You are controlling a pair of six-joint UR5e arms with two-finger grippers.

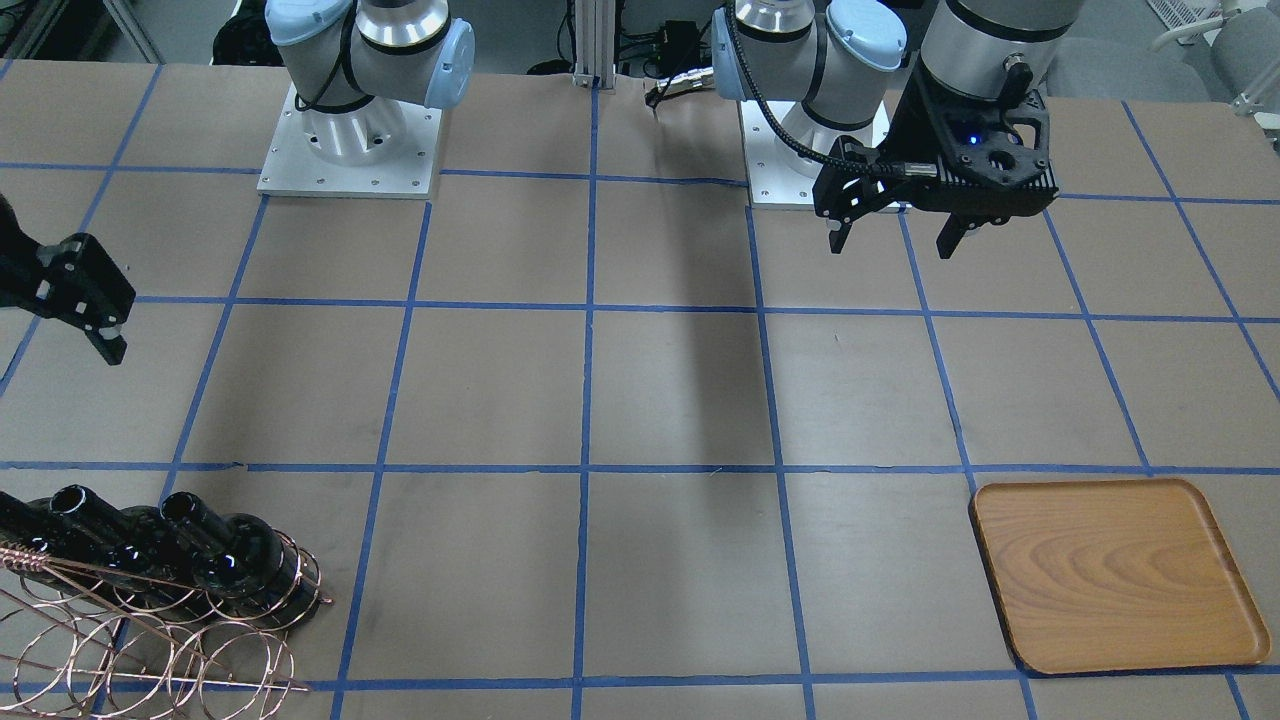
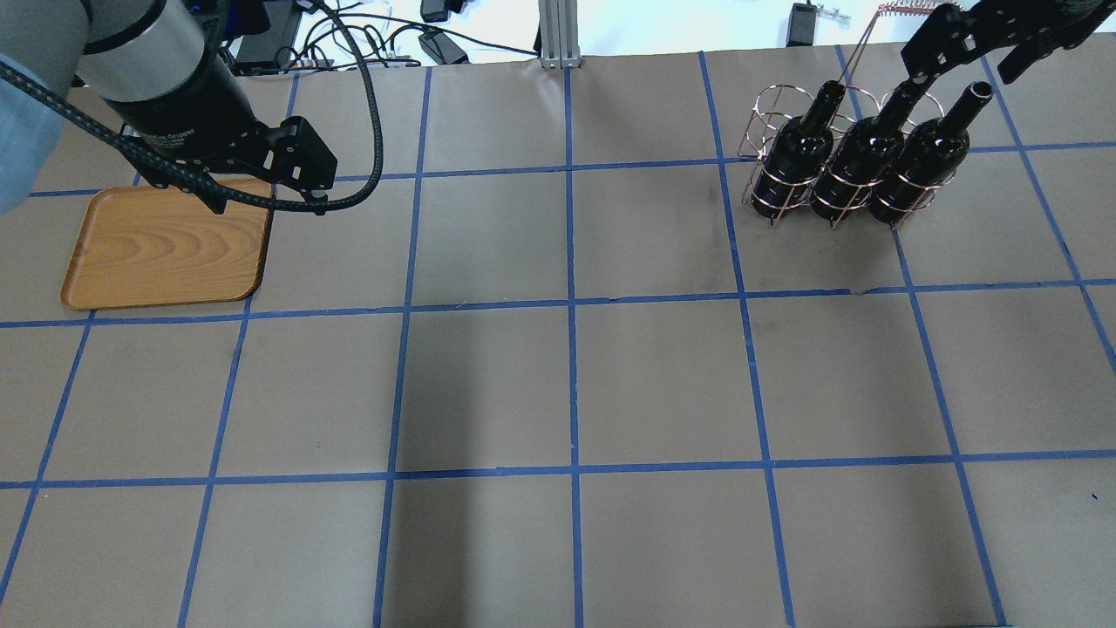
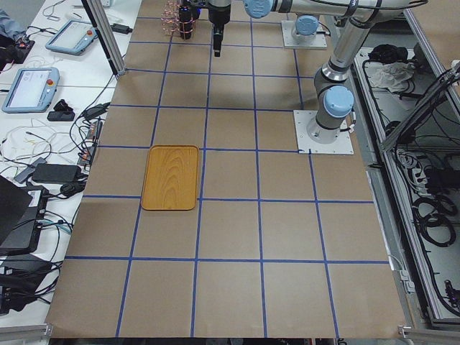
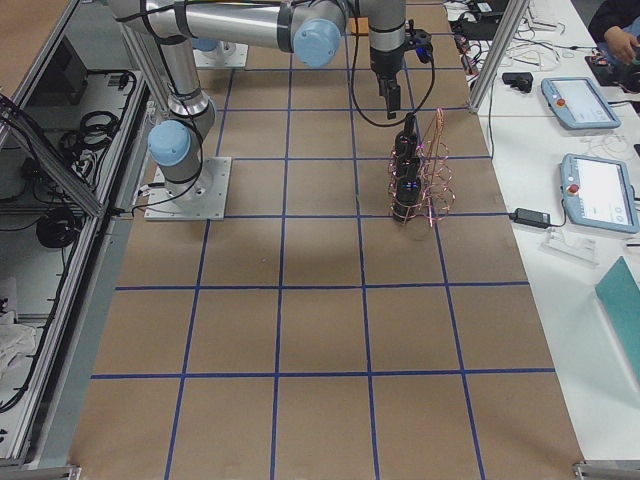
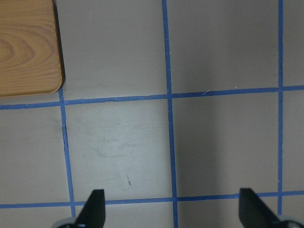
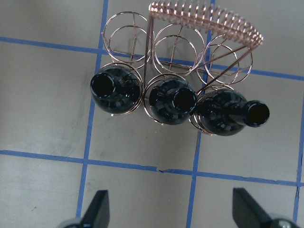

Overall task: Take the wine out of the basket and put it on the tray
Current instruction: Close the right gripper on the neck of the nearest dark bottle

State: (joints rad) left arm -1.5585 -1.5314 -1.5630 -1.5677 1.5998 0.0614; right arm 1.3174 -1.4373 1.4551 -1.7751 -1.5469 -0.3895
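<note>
Three wine bottles (image 2: 859, 166) stand upright, side by side, in the basket (image 6: 204, 19), filling the row of rings nearer the robot, on the far right part of the table (image 2: 567, 375). The right gripper (image 6: 172, 211) hangs above them, a little toward the robot, its fingers (image 6: 97, 211) spread wide and holding nothing. The tray (image 1: 1110, 575) lies flat on the far left part, well apart from the basket. The left gripper (image 1: 893, 240) hovers near the tray's inner corner, fingers (image 5: 92, 211) likewise spread and holding nothing.
</note>
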